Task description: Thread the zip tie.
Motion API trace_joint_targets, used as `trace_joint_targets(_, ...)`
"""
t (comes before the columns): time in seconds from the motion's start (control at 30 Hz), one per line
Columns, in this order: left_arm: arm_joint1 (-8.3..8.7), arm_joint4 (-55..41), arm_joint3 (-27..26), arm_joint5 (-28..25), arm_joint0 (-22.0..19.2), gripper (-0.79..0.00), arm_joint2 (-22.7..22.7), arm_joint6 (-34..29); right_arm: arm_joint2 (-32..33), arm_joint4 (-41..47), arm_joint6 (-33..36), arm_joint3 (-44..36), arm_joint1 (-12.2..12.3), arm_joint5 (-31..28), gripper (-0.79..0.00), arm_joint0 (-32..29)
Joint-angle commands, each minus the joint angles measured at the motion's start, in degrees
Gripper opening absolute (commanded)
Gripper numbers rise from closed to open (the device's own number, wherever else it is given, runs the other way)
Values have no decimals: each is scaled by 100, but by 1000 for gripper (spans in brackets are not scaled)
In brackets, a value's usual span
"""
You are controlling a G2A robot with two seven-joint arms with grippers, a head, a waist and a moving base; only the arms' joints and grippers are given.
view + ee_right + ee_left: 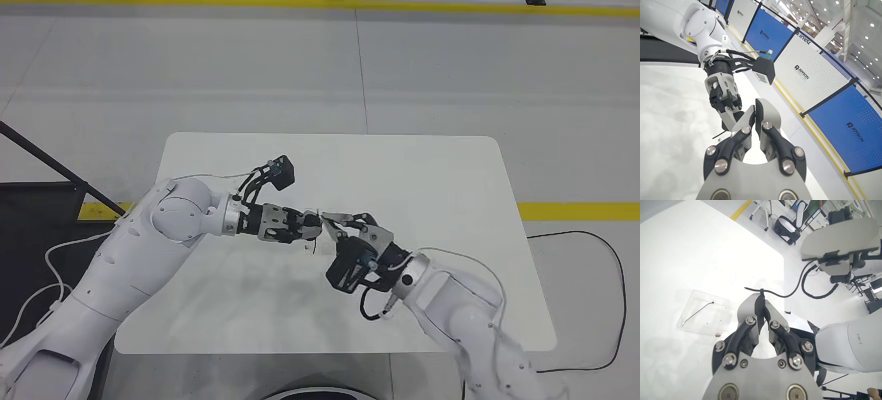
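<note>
Your left gripper (761,298) is clamped on the black zip tie (762,291) near its head, with strap sticking out to both sides, above the white table (430,170). Your right gripper (755,108), fingers pressed together, sits just beside it. A clear tray (685,308) on the table holds another tie (696,313). The grey floor beyond carries a yellow line (580,211).

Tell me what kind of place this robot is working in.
Probably a factory hall or robot test floor: blue and white perforated partition panels, a yellow floor line, high ceiling with rows of spotlights.
</note>
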Motion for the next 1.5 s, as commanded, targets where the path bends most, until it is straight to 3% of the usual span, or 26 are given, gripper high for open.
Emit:
trace_joint_targets(0.0,-1,-15,8,-8,2,-785,-5,-1,-60,-67,7,50,-11,45,-785,33)
trace_joint_targets(0.23,-3,-36,33,-57,24,-785,-48,90,-154,-4,2,109,-37,37,-785,69)
trace_joint_targets(0.27,-2,-33,36,-75,33,-785,-64,119,-115,86,-38,107,-31,-59,-631,65)
trace_joint_targets(0.3,0,-30,34,-89,39,-785,-78,145,-79,135,-57,102,-26,-102,-209,57)
trace_joint_targets(0.33,4,-12,35,-114,59,-785,-111,211,-18,208,-98,72,-15,-188,-65,21)
trace_joint_targets(0.37,8,27,27,-123,75,-785,-141,271,26,268,-148,42,-5,-269,-3,-15)
trace_joint_targets(0.7,41,380,-171,-211,388,-785,-474,1104,603,962,-696,-102,130,-1136,0,-593)
trace_joint_targets(0.87,38,691,-276,-334,574,-785,-632,1645,894,2114,-372,317,170,-1470,0,-803)
trace_joint_targets(0.9,37,772,-306,-368,612,-785,-661,1752,932,2450,-78,434,173,-1475,0,-769)
trace_joint_targets(1.27,34,905,-352,-392,683,-785,-715,1941,924,2447,-79,429,172,-1457,0,-774)
trace_joint_targets(1.47,34,1104,-515,-349,784,-785,-750,2064,481,2970,419,846,88,-1020,0,-401)
